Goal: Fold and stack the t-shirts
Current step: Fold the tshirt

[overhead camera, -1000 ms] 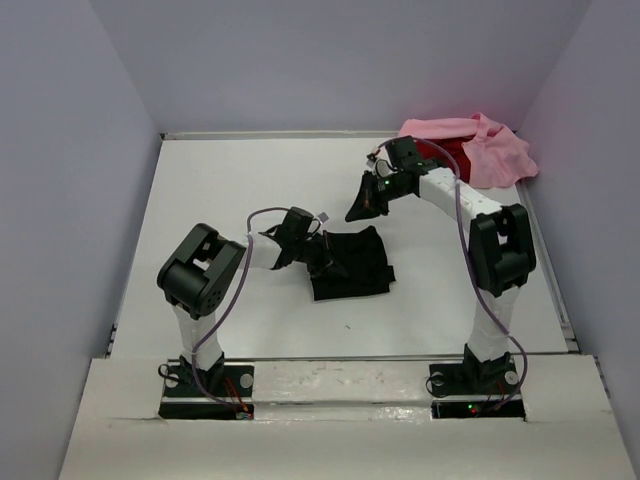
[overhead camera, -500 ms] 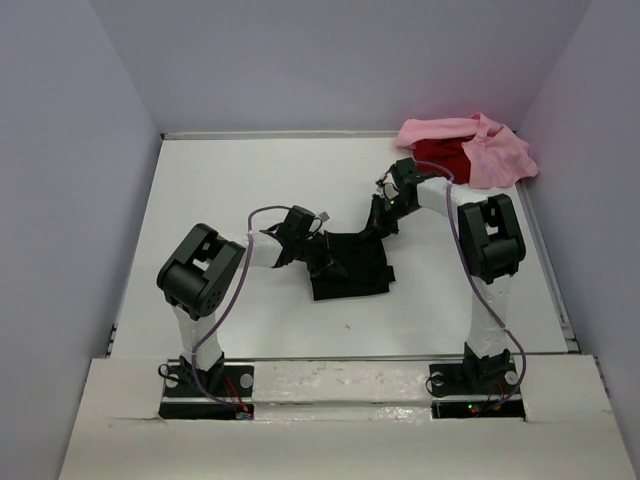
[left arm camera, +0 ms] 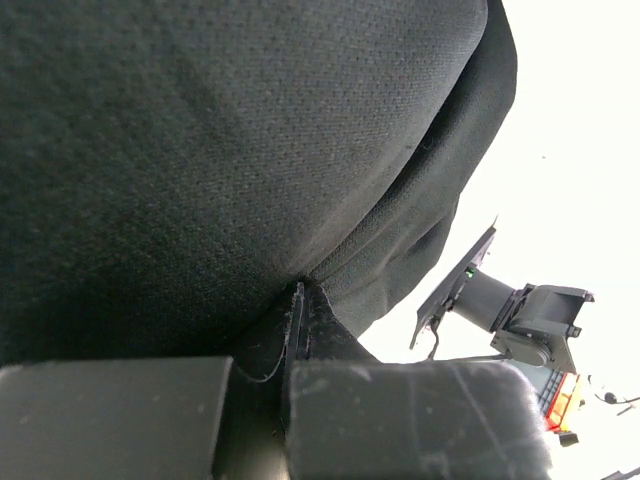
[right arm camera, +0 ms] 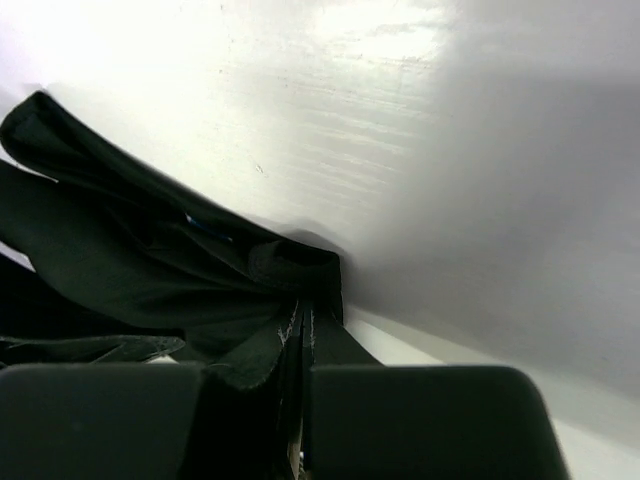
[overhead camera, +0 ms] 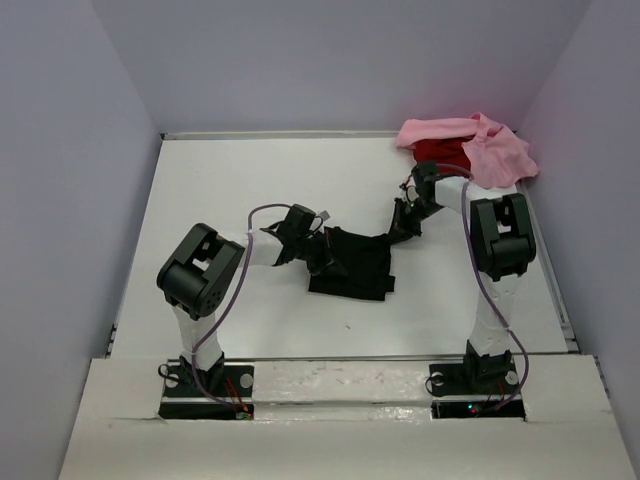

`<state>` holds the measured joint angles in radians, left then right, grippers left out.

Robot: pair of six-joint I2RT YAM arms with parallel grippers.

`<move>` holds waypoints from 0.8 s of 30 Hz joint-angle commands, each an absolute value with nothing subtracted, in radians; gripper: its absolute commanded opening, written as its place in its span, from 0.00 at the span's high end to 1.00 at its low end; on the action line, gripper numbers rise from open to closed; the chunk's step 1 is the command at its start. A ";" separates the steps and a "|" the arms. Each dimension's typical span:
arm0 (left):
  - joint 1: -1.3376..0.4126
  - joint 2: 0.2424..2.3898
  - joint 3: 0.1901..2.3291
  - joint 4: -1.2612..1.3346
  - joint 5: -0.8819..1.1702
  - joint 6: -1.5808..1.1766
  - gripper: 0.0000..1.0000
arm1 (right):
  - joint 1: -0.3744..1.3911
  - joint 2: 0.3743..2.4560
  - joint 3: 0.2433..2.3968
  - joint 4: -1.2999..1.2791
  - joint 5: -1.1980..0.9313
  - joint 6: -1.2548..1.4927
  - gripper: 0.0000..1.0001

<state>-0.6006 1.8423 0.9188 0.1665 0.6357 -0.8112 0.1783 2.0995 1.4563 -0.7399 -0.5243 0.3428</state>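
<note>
The black t-shirt [overhead camera: 355, 265] lies partly folded near the middle of the table. My left gripper [overhead camera: 322, 252] is shut on its left edge; in the left wrist view the cloth [left arm camera: 230, 150] fills the frame above the closed jaws. My right gripper [overhead camera: 400, 230] is shut on the shirt's upper right corner, and the right wrist view shows bunched black cloth [right arm camera: 150, 260] pinched between the jaws. The pink t-shirt [overhead camera: 495, 150] lies crumpled at the back right over the red t-shirt [overhead camera: 438, 152].
The white table [overhead camera: 230, 190] is walled on three sides by lilac panels. The pink and red pile sits close behind my right arm's elbow [overhead camera: 500, 235]. The right arm also shows in the left wrist view [left arm camera: 510, 305].
My right gripper has come down from above the table to the black shirt's upper right corner and stayed shut, pulling that corner out to the right. The left gripper has stayed put.
</note>
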 commanded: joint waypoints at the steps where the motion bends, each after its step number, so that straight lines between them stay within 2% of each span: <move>1: -0.603 1.815 0.943 0.110 0.617 -0.776 1.00 | 0.173 2.057 1.522 -0.759 -0.474 0.316 1.00; 10: -0.603 1.819 0.953 0.104 0.626 -0.762 1.00 | 0.164 2.014 1.744 -0.836 -0.537 0.333 0.89; 15: -0.604 1.801 0.983 0.081 0.621 -0.759 1.00 | 0.153 1.964 1.741 -0.835 -0.658 0.365 0.86; 19: -0.603 1.773 1.049 0.019 0.612 -0.739 1.00 | 0.153 1.892 1.654 -0.856 -0.735 0.361 0.53; 24: -0.604 1.755 1.149 -0.052 0.608 -0.719 1.00 | 0.153 1.800 1.468 -0.853 -0.755 0.354 0.44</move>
<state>-0.6006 1.8362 1.0565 0.0196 0.6086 -0.7551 0.1555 1.8591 1.5570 -0.8204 -0.7013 0.3584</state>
